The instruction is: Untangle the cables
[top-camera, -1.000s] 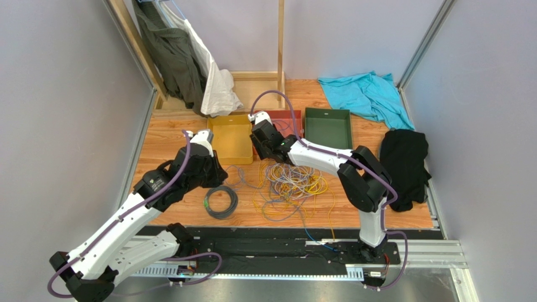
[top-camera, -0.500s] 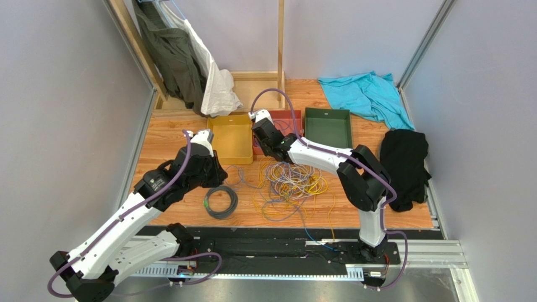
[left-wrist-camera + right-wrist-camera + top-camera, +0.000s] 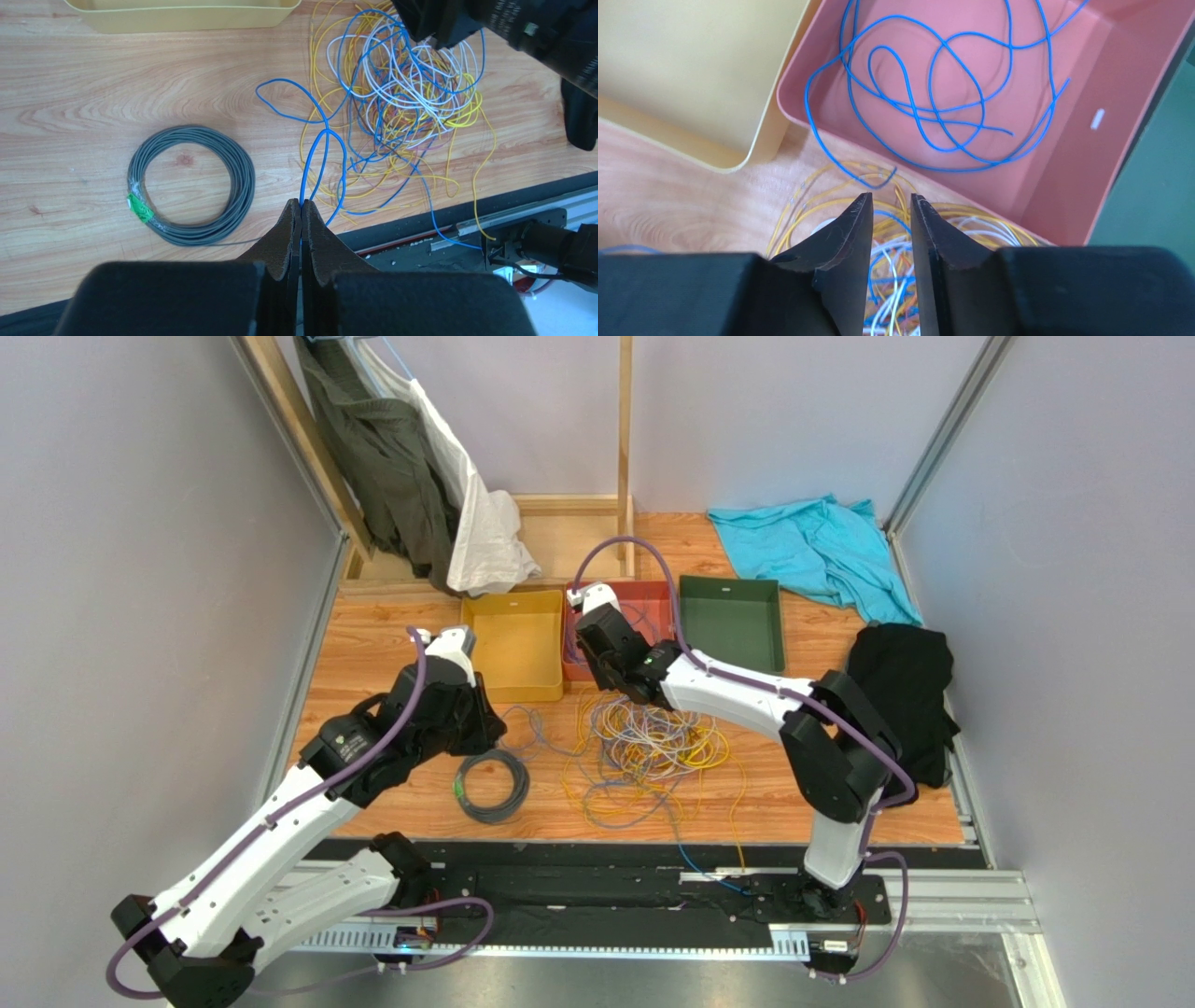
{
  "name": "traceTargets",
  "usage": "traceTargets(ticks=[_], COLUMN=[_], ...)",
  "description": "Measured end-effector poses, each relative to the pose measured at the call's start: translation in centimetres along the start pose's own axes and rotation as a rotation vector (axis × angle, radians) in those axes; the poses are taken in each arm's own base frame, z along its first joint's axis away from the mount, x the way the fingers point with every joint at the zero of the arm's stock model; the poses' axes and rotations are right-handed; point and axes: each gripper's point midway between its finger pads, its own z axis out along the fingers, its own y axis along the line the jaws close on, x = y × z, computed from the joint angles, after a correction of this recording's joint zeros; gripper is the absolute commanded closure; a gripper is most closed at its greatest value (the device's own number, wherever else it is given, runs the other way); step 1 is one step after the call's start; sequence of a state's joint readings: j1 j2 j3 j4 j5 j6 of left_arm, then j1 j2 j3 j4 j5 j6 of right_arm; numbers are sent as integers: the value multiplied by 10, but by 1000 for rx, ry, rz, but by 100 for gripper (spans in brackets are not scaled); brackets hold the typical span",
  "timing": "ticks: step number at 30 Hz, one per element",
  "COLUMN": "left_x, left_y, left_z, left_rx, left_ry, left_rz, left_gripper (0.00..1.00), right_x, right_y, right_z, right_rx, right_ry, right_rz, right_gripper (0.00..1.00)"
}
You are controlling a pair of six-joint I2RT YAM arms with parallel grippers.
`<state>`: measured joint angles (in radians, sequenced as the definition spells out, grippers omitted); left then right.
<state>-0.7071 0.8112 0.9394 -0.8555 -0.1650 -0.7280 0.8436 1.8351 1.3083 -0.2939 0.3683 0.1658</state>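
The cables [image 3: 652, 742] lie in a loose tangle of yellow, white and blue wires on the wooden table; they also show in the left wrist view [image 3: 396, 91]. My left gripper [image 3: 302, 204] is shut on a blue cable loop [image 3: 319, 150] that runs out to the tangle. It sits left of the pile [image 3: 484, 724]. My right gripper [image 3: 891, 199] hangs open over the far edge of the tangle [image 3: 948, 231], with nothing between its fingers. It hovers by the red tray [image 3: 603, 655]. Blue cables lie loosely looped in the red tray [image 3: 1088, 140].
A yellow tray [image 3: 515, 647] and a green tray [image 3: 730, 620] flank the red tray [image 3: 648, 597]. A grey coil with a green tag [image 3: 189, 183] lies near the left gripper. A teal cloth [image 3: 814, 546] and a black cloth [image 3: 905, 700] lie at the right.
My right wrist has shifted a little to the right, toward the red tray. The left arm and its blue loop have not moved.
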Motion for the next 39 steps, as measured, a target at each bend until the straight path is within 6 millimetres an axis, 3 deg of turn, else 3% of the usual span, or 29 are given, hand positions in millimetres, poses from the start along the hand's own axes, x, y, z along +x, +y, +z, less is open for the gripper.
traceTargets(ticks=[3,11,28,34,37,39], left_x=[4,10,24,27,27,28], left_y=[1,2,6,7,7,7], left_z=[2,2,2,6,7,7], left_rx=[-1,1,-19,-30,-31,-33], left_ry=[13,40,108,132,134,137], left_rz=[1,5,13,17,17,18], left_gripper=[100,100,100,100,100,100], right_x=[2,4,13,17,17,15], right_y=[-1,4,23,25,26,24], right_z=[-9,-3,22,36,38,38], right_rx=[2,69,117,151,163,173], right_ry=[-13,-87,-135,-121,-121,-124], right_rz=[-10,-165,-297,-330,-340,-342], right_gripper=[60,52,52,61,81,89])
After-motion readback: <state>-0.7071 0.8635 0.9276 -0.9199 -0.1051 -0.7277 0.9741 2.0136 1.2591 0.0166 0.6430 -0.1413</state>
